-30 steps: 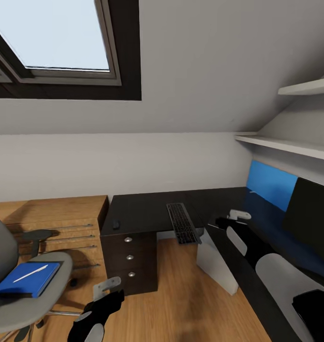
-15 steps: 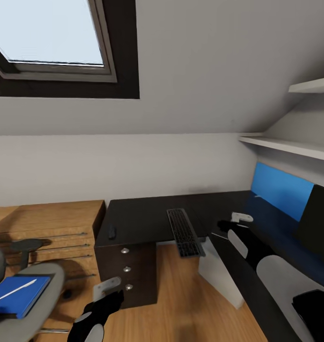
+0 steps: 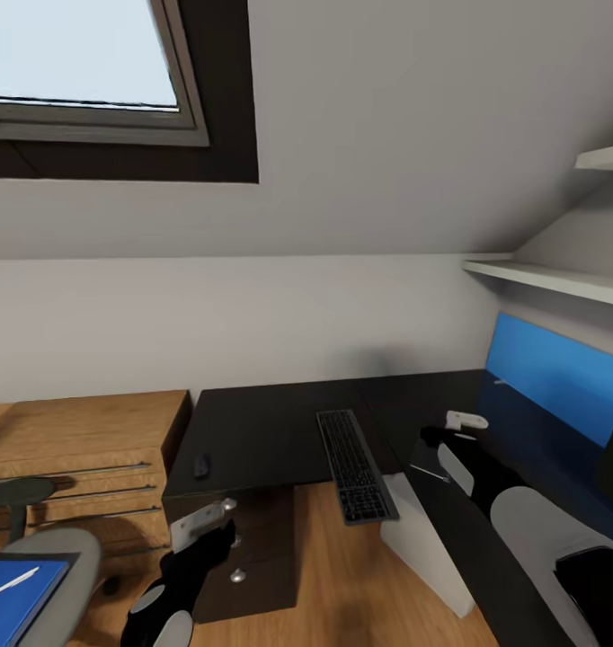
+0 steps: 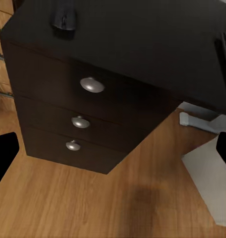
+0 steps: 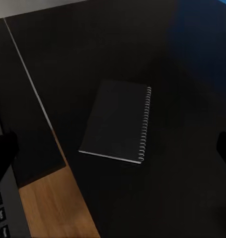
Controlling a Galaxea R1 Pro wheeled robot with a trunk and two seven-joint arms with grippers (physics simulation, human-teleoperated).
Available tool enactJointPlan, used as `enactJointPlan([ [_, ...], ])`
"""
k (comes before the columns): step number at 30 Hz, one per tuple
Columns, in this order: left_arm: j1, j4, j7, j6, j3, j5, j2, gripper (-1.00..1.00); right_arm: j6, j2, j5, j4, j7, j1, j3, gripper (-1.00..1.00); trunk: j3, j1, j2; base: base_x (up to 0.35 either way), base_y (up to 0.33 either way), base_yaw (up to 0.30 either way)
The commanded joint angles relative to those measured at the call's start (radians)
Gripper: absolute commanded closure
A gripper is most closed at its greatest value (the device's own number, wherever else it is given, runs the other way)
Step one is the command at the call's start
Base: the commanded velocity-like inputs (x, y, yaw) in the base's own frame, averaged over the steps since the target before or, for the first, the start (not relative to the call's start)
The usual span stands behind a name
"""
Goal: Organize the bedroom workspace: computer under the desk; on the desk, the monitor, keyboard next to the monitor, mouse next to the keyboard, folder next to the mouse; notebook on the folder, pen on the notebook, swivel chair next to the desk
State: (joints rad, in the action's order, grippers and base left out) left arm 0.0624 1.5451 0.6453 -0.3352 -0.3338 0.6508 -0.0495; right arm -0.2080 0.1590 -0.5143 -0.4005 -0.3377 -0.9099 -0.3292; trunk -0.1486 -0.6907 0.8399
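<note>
With the view swung rightward since a second ago, the swivel chair [image 3: 50,575] and its folder [image 3: 14,598] are pushed to the edge, the notebook [image 5: 120,121] is seen on the surface [image 3: 262,431], and both released hands, left hand [image 3: 203,530] and right hand [image 3: 455,427], are brought nearer.

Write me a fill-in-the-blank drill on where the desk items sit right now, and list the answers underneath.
1. The mouse lies on the desk above the stack of ____ drawers with round silver knobs.
2. The keyboard juts over the desk's front ____.
3. The notebook lying on the desk is bound along one side with a ____.
4. The pen lies on top of the blue ____.

Missing words: three; edge; spiral; folder
</note>
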Motion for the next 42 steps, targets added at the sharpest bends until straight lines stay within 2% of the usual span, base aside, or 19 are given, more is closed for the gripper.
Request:
enactJointPlan([
  [1, 0.0, 0.003, 0.008, -0.001, -0.003, 0.005, -0.001, -1.0, -0.006, 0.002, -0.006, 0.002, -0.007, -0.001, -0.008, -1.0, -0.002, -0.001, 0.001, 0.319, 0.0, 0.0],
  [7, -0.001, 0.004, 0.009, -0.001, -0.005, 0.004, -0.001, -1.0, -0.005, 0.004, -0.006, 0.011, -0.007, -0.001, -0.007, -1.0, -0.002, -0.001, 0.001, 0.32, 0.0, 0.0],
  [18, -0.001, 0.004, 0.011, -0.005, -0.005, 0.005, -0.001, -1.0, -0.005, 0.036, -0.006, 0.012, -0.007, -0.001, -0.007, -1.0, -0.002, -0.001, 0.001, 0.317, 0.0, 0.0],
  [26, -0.001, 0.004, 0.011, -0.007, -0.008, 0.004, -0.001, -1.0, 0.012, 0.048, -0.006, 0.019, -0.007, -0.001, -0.007, -1.0, -0.002, -0.001, 0.001, 0.084, 0.0, 0.0],
  [33, -0.001, 0.004, 0.014, -0.001, -0.053, 0.003, -0.001, -1.0, 0.016, 0.066, -0.006, 0.071, -0.007, -0.005, -0.007, -1.0, -0.002, -0.001, 0.001, 0.157, -0.112, 0.0],
  [42, -0.001, 0.001, 0.014, -0.008, -0.062, 0.004, -0.001, -1.0, 0.006, 0.066, -0.006, 0.041, -0.016, -0.006, -0.009, -1.0, -0.002, -0.001, 0.001, 0.225, -0.168, 0.0],
])
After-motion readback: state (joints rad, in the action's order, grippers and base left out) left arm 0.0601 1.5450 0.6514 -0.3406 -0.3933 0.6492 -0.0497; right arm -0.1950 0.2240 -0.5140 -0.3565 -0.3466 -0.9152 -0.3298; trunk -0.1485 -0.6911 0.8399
